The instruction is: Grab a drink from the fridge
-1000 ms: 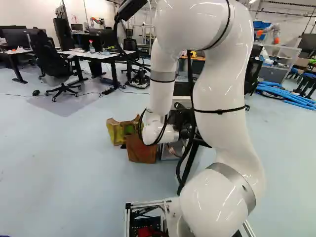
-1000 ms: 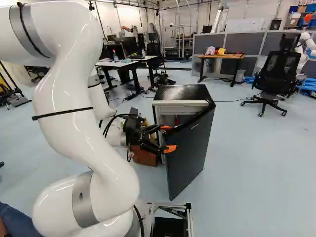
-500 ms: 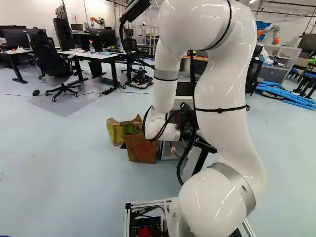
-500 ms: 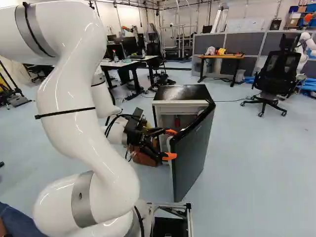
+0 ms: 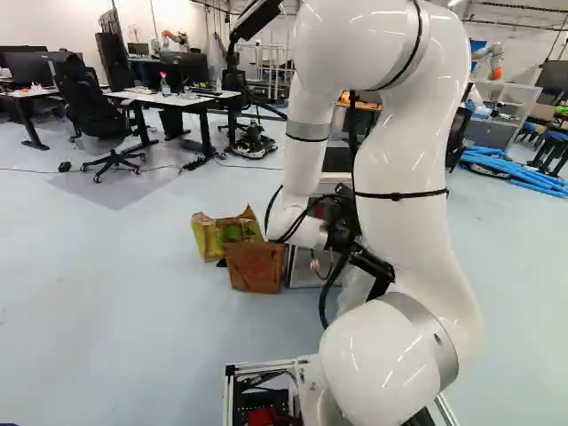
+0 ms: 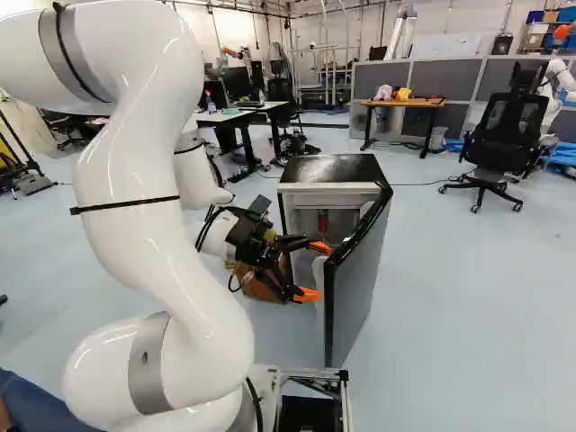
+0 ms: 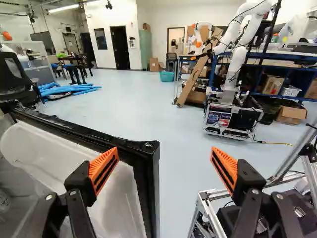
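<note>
In the right base view my gripper (image 6: 315, 270) stands open at the free edge of the fridge door (image 6: 360, 292). The small fridge (image 6: 331, 169) has a black top, and its door is ajar; a red can-like thing (image 6: 323, 220) shows inside. In the wrist view nothing is held between the fingers of the gripper (image 7: 165, 159). One finger overlaps the door's pale inner side (image 7: 74, 158), close to its black rim; whether it touches cannot be told. The other finger is over the floor beyond the door. The arm hides much of the fridge in the left base view.
A brown bag (image 5: 255, 266) and a yellow bag (image 5: 213, 235) stand beside the fridge. An office chair (image 6: 508, 130) is farther off to the fridge's right. Another robot (image 7: 230, 94) stands across the floor. A metal frame (image 7: 218, 198) lies near one finger.
The fridge door has swung wider, showing more of the interior. My arm and gripper have shifted to the right in both base views, staying by the door's edge. The base has not moved.
</note>
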{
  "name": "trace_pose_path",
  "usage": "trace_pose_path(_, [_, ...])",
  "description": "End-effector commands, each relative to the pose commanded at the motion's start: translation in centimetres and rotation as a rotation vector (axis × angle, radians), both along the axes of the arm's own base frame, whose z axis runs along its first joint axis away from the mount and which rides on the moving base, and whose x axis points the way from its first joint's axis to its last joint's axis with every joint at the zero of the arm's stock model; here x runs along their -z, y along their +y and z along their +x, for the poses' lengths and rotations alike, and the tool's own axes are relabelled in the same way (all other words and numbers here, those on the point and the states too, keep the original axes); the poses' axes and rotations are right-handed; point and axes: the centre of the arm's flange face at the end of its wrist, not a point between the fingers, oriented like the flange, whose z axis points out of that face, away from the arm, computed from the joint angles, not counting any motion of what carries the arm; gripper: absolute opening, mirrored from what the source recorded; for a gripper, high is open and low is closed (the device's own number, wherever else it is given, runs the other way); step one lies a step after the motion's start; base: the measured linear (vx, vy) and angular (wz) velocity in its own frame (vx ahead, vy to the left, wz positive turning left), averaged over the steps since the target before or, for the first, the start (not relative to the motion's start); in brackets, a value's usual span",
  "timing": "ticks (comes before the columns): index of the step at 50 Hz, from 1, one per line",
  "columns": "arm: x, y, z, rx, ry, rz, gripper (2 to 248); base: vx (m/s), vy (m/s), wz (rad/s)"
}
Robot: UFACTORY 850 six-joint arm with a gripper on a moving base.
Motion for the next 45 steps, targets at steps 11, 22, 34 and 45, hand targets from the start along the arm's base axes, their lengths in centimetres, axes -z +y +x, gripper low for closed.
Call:
trace_pose_path(11, [-0.1,-1.2,1.0,0.047,-0.025,0.019,247,0.000,0.000,0.000])
trace_pose_path(22, [-0.1,-2.5,2.0,0.096,-0.057,0.055,247,0.000,0.000,0.000])
trace_pose_path(34, [-0.2,-4.0,3.1,0.149,-0.091,0.085,247,0.000,0.000,0.000])
trace_pose_path(45, [-0.4,-5.5,4.0,0.196,-0.116,0.088,247,0.000,0.000,0.000])
